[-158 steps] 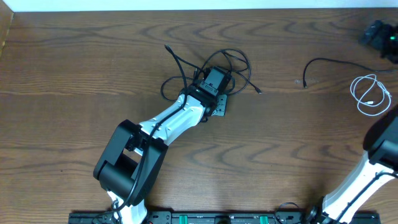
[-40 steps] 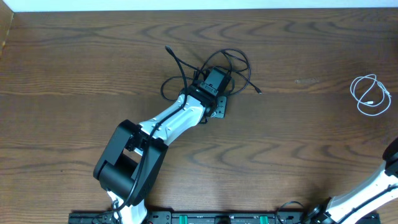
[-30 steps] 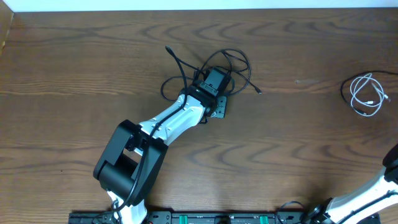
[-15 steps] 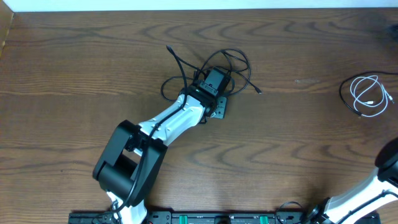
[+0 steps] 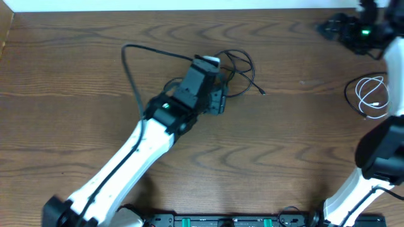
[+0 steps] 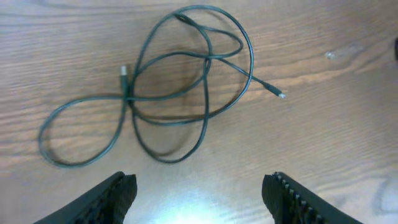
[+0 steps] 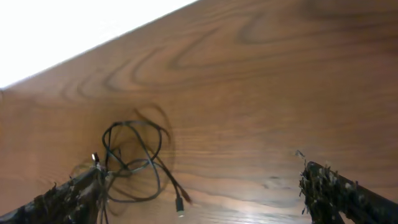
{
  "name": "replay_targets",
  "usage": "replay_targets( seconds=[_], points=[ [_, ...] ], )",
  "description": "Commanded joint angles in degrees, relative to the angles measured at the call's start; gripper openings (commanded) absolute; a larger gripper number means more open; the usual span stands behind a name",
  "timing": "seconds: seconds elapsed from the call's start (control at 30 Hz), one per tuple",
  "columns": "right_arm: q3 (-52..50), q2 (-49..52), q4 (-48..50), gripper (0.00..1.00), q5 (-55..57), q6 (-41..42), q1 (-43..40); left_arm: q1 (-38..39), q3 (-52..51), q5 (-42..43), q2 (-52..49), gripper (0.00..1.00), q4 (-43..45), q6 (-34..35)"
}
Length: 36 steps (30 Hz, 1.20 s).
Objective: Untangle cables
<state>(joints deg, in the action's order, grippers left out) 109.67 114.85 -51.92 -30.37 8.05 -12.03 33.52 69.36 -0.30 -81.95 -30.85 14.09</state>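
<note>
Black cable (image 6: 205,102): lies loose on the worktop (image 5: 297,151), a little toward the far edge from the middle. It is thrown into several overlapping loops that cross one another, with one plug pointing toward the right edge. It touches nothing but itself.
White cable (image 5: 369,98): a small coil close to the right edge, with a second black cable lying around it.
Left gripper (image 6: 199,186): rises away from the black loops with its fingers spread wide and nothing between them, likely to make room for the right gripper.
Right gripper (image 7: 202,177): raised near the far right corner, parted and empty, clear of the white coil. Its blurred view shows a dark coil that is probably the black cable, though this is not certain.
Step in hand: judged as lining up a pick on the black cable.
What remains: the second black cable still lies against the white coil, and the black loops need opening out.
Risk: pinching where strands cross could lift the whole knot instead of one loop.
</note>
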Motion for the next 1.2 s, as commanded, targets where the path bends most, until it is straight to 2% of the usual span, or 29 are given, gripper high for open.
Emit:
replay_targets(
  seconds=[0.0, 0.23, 0.43, 0.67, 0.77, 0.93, 1.03, 1.17],
  points=[
    [0.13, -0.66, -0.11, 0.98, 5.84, 0.26, 6.05, -2.67, 1.29, -0.13, 3.23, 0.71, -3.08, 0.31],
    [0.13, 2.01, 2.64, 0.99, 15.19, 0.33, 17.22, -10.54, 1.29, -0.15, 7.10, 0.71, -12.13, 1.22],
    [0.13, 6.99, 4.52, 0.99, 16.11, -8.87, 23.80, -13.09, 1.27, -0.15, 7.26, 0.71, -15.15, 1.20],
    [0.13, 13.62, 4.59, 0.99, 15.74, -25.05, 30.05, -13.09, 1.27, -0.17, 7.26, 0.71, -15.17, 1.20],
    [0.13, 15.69, 5.09, 0.99, 15.96, -28.30, 32.30, -13.09, 1.27, -0.15, 7.26, 0.71, -15.17, 1.20],
    [0.13, 17.81, 6.03, 0.99, 16.00, -27.96, 34.21, -13.09, 1.27, -0.15, 7.26, 0.71, -15.19, 1.20],
    [0.13, 19.02, 6.14, 0.99, 18.49, -24.48, 34.32, -13.09, 1.27, -0.15, 7.26, 0.71, -15.19, 1.20],
    [0.13, 20.20, 5.86, 0.92, 22.16, -21.35, 33.97, -13.09, 1.27, -0.15, 7.26, 0.71, -15.19, 1.20]
  ],
)
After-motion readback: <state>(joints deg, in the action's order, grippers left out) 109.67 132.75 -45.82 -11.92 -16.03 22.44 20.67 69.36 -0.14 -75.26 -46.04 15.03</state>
